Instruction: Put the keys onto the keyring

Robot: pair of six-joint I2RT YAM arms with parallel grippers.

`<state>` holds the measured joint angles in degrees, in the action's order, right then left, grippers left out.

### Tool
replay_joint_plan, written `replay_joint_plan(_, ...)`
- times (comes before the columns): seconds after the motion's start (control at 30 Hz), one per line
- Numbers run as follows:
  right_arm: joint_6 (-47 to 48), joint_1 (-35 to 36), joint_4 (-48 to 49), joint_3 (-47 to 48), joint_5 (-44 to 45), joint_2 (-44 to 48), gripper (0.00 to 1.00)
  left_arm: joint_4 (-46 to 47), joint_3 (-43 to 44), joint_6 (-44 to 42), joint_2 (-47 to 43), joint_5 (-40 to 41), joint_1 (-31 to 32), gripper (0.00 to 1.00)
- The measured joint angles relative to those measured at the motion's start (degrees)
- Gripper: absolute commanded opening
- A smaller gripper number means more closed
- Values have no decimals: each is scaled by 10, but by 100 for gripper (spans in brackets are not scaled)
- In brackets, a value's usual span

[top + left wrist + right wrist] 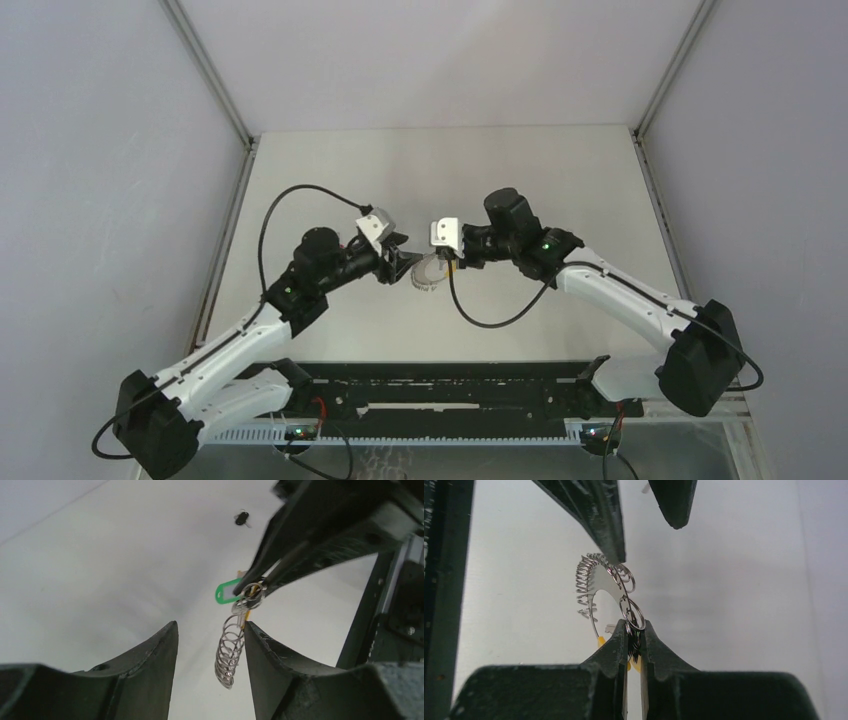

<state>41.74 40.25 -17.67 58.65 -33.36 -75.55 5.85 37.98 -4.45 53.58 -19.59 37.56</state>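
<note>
The keyring point(228, 656), a loop of silver chain with a green tag point(227, 591) and a yellow strip point(601, 641), hangs above the table between the two arms point(428, 276). My right gripper point(634, 626) is shut on the small metal rings point(633, 614) at the loop's end. My left gripper point(210, 632) is open, with the hanging chain just inside its right finger point(270, 660). In the right wrist view one left fingertip point(614, 550) sits against the chain's top. The tiny black-headed key point(242, 518) lies on the table beyond, in neither gripper.
The white table point(440, 180) is walled by grey panels left, right and behind. A black rail point(450, 385) runs along the near edge between the arm bases. A black cable point(490, 320) hangs below the right wrist.
</note>
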Motion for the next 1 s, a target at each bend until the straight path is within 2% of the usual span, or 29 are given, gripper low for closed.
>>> replay_joint_plan(0.23,63,37,12,-29,123,48,0,95,-63,203,-22,25,-44,59)
replay_joint_plan(0.47,87,47,42,-70,163,74,0,146,-73,339,-37,-9,-57,60)
replay_joint_plan(0.6,92,52,76,-102,169,87,0,199,-89,416,-17,-49,-81,59)
replay_joint_plan(0.77,98,53,92,-111,170,87,0,234,-93,482,32,-84,-92,55)
replay_joint_plan(1.0,100,53,130,-124,170,87,0,266,-96,529,59,-116,-92,48)
